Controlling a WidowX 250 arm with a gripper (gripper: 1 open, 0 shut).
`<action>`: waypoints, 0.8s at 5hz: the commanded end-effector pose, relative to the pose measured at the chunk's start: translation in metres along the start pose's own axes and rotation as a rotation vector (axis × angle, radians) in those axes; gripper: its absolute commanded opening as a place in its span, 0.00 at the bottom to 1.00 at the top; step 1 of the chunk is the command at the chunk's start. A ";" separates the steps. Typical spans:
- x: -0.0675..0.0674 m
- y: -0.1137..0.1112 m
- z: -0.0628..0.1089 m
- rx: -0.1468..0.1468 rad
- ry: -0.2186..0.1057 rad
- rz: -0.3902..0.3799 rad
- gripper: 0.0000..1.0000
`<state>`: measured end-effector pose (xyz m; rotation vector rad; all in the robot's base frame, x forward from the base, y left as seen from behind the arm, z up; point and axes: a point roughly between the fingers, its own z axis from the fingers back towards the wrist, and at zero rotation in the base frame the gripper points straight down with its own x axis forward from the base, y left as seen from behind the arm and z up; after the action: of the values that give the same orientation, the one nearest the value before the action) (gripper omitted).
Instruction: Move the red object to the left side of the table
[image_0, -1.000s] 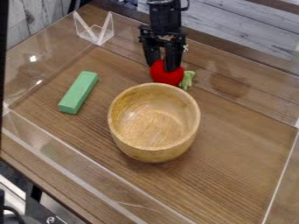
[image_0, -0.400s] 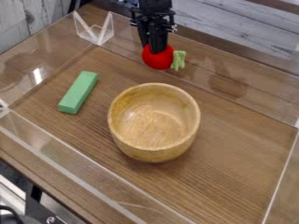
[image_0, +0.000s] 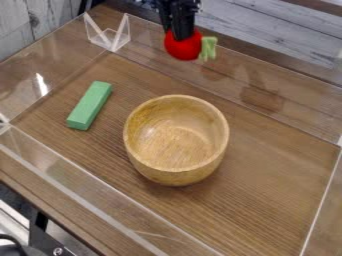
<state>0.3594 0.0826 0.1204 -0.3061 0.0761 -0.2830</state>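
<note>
The red object (image_0: 183, 45), a small round toy fruit with a light-green leafy bit (image_0: 209, 47) on its right, hangs in the air above the far part of the table (image_0: 267, 160). My gripper (image_0: 178, 34) comes down from the top edge and is shut on the red object's upper part; only the lower fingers show, the rest of the arm is cut off by the frame. The fruit is well clear of the tabletop, behind the wooden bowl.
A large wooden bowl (image_0: 177, 138) stands in the middle of the table. A flat green block (image_0: 91, 105) lies at the left. A clear acrylic stand (image_0: 107, 32) sits at the far left corner. Low clear walls (image_0: 40, 70) edge the tabletop.
The gripper closed on the red object where it lay behind the bowl, then lifted it up off the table and slightly left in the picture.
</note>
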 end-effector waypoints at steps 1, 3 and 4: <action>-0.016 0.012 0.055 0.071 -0.107 0.021 0.00; -0.030 0.041 0.051 0.080 -0.113 0.114 0.00; -0.032 0.043 0.038 0.081 -0.115 0.149 0.00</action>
<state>0.3456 0.1375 0.1174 -0.2784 0.0413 -0.1200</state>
